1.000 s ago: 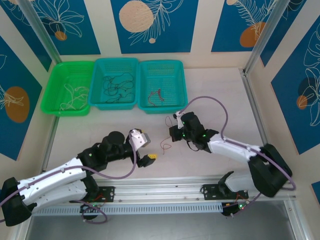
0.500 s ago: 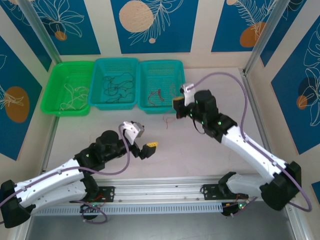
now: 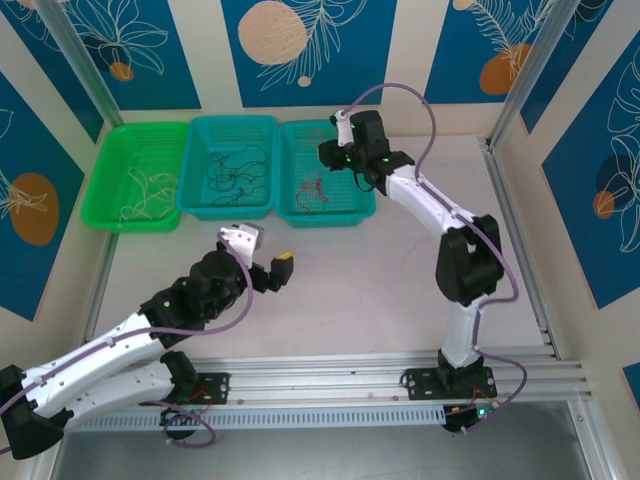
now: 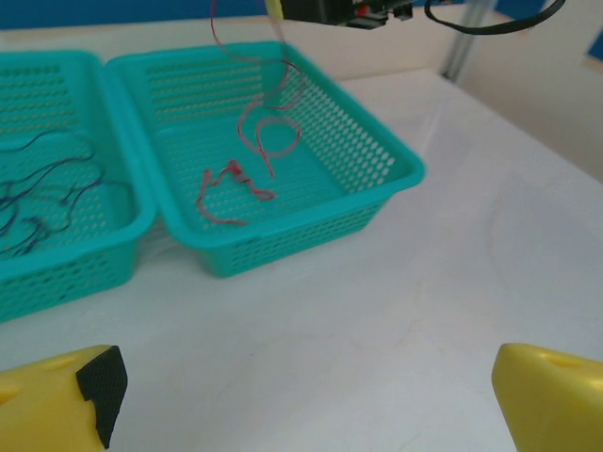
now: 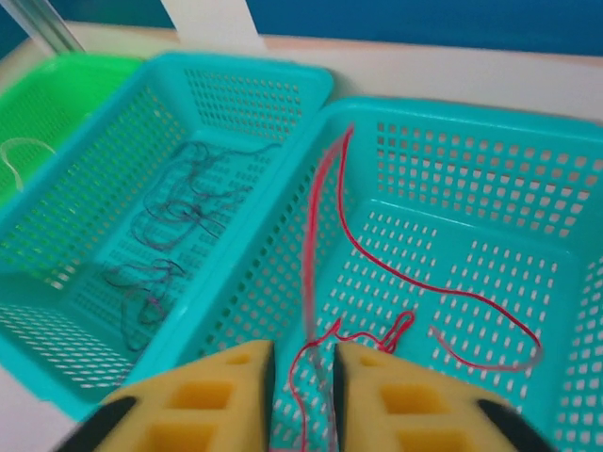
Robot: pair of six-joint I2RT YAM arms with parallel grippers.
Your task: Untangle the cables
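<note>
My right gripper [image 5: 303, 363] hovers over the right teal basket [image 3: 350, 212], jaws slightly open. A red cable [image 5: 325, 202] runs loose through the gap between them and down into the basket, its upper stretch blurred. More red cable [image 3: 315, 190] lies coiled on the basket floor, and the left wrist view shows the red cable [image 4: 268, 132] hanging under the right gripper [image 4: 344, 9]. Black cables [image 3: 230, 170] lie in the middle teal basket [image 3: 228, 212]. Whitish cables [image 3: 140, 195] lie in the green basket [image 3: 100, 205]. My left gripper [image 4: 306, 386] is open over bare table, holding nothing.
The three baskets stand side by side along the back wall. Metal frame posts [image 3: 520, 70] rise at the back corners. A lilac cord [image 3: 420, 110] loops above the right arm. The left arm [image 3: 130, 335] stretches across the near left of the table.
The right arm swung from the table's middle up and back to above the right teal basket, bringing the red cable along; its jaws have parted. The left gripper shifted slightly left.
</note>
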